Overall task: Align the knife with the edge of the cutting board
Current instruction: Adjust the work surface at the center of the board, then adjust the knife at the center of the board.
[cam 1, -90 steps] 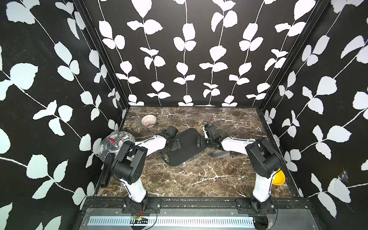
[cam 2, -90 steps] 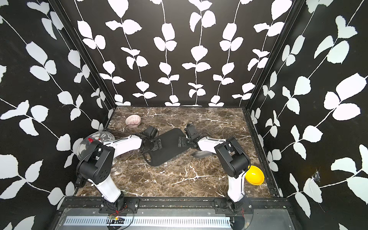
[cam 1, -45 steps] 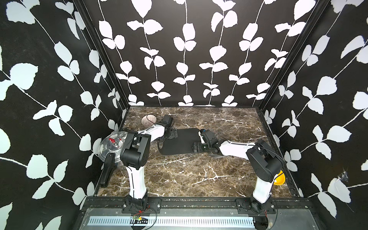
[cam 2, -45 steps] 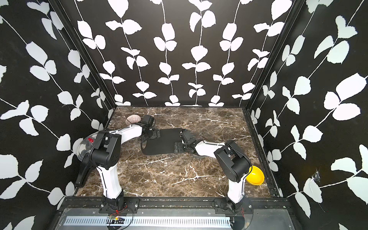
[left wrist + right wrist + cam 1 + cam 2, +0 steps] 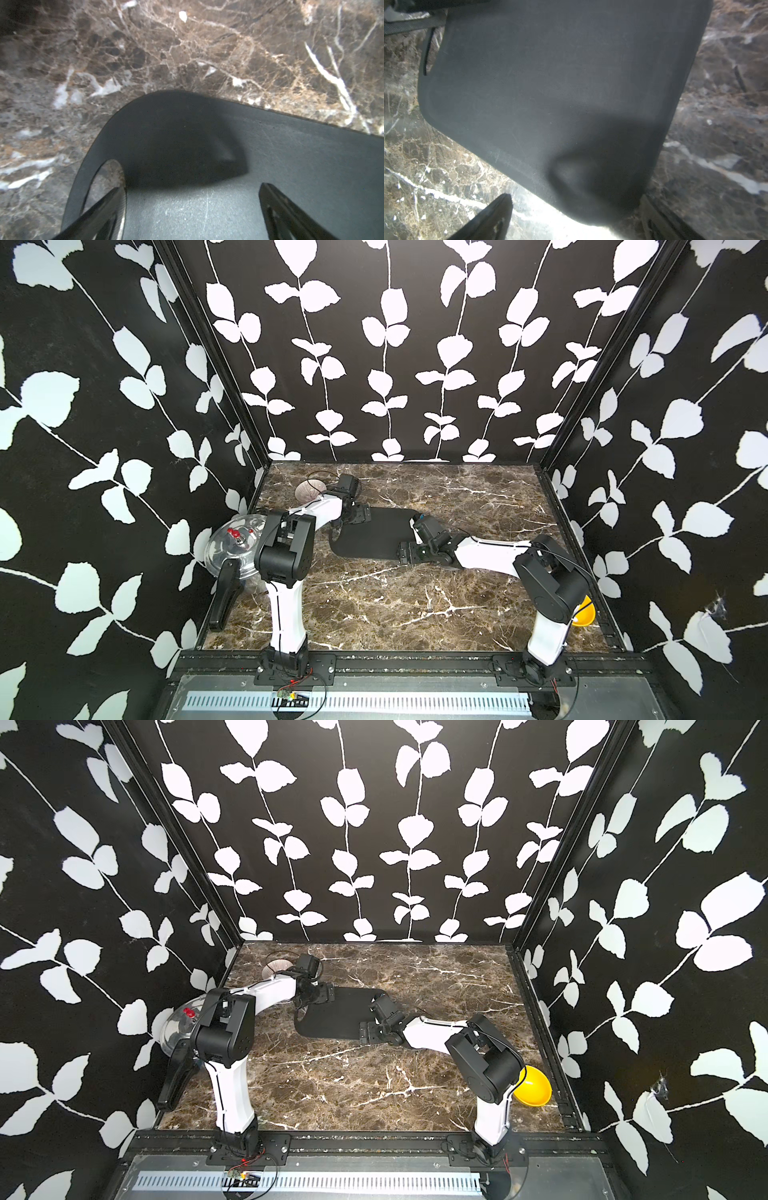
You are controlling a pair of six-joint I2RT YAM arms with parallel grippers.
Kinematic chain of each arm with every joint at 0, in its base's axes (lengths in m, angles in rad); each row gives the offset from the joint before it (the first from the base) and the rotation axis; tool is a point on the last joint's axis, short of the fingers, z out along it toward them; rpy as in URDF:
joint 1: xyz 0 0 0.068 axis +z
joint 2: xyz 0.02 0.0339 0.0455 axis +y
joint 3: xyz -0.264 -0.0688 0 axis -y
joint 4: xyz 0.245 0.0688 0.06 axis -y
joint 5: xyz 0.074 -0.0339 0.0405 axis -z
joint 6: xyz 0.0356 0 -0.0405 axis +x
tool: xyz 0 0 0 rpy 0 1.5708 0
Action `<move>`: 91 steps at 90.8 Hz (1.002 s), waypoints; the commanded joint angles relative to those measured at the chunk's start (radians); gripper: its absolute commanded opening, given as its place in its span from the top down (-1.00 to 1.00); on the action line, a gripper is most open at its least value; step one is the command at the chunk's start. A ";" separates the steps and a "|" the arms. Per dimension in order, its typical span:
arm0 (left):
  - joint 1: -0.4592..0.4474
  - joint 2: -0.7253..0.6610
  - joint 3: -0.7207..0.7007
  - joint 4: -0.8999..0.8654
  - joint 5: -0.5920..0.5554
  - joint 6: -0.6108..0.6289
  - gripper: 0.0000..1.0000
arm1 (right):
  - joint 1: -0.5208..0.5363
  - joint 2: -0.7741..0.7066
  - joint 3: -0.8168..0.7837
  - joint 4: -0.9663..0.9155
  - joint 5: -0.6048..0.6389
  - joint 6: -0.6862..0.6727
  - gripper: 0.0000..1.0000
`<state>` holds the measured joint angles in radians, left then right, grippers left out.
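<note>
The black cutting board point(image 5: 374, 533) point(image 5: 336, 1013) lies flat mid-table, its long sides roughly parallel to the table's front. My left gripper point(image 5: 353, 516) point(image 5: 318, 996) point(image 5: 192, 199) is open, low over the board's far-left end. One of its fingers point(image 5: 116, 207) is by the handle hole point(image 5: 106, 178). My right gripper point(image 5: 409, 551) point(image 5: 370, 1031) point(image 5: 575, 207) is open at the board's near-right corner. That rounded corner of the board point(image 5: 560, 83) sits between its fingers. The knife is hidden in every view.
A silver pot lid point(image 5: 235, 543) point(image 5: 178, 1027) with a red knob and a long black handle lies at the left wall. A pale ribbed bowl point(image 5: 309, 491) point(image 5: 276, 968) sits at the back left. Behind the right arm's base, by the right wall, is a yellow bowl point(image 5: 584, 614) point(image 5: 532, 1088).
The board has turned from a diagonal lie to roughly parallel with the table's front. The left gripper swung toward the back; the right gripper came forward to the near-right corner. A grey blade seen by the right arm no longer shows.
</note>
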<state>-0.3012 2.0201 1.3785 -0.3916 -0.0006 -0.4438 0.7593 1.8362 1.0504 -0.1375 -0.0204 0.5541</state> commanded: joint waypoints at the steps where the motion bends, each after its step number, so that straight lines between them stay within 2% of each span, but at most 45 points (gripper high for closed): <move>1: -0.005 -0.023 -0.051 -0.089 0.037 -0.013 -0.97 | -0.001 -0.021 0.042 -0.087 0.027 -0.022 -0.96; 14: -0.004 -0.092 -0.055 -0.123 0.012 -0.014 -0.97 | -0.069 -0.087 0.049 -0.127 0.058 -0.008 -0.97; 25: -0.004 -0.164 -0.063 -0.146 0.001 -0.012 -0.97 | -0.167 -0.164 0.018 -0.134 0.046 0.001 -0.97; 40: -0.004 -0.257 -0.102 -0.171 0.040 -0.030 -0.97 | -0.323 -0.224 -0.014 -0.206 0.101 -0.018 -0.98; 58: -0.027 -0.369 -0.201 -0.134 0.071 -0.060 -0.97 | -0.530 -0.162 -0.010 -0.263 0.034 -0.046 -0.98; 76: -0.075 -0.420 -0.228 -0.138 0.061 -0.068 -0.97 | -0.629 -0.101 -0.009 -0.277 -0.001 -0.078 -0.98; 91: -0.139 -0.427 -0.204 -0.145 0.033 -0.072 -0.97 | -0.696 -0.140 -0.104 -0.266 -0.034 -0.071 -0.98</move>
<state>-0.4103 1.6470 1.1664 -0.5228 0.0483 -0.5053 0.0986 1.7309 1.0080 -0.3977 -0.0135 0.4911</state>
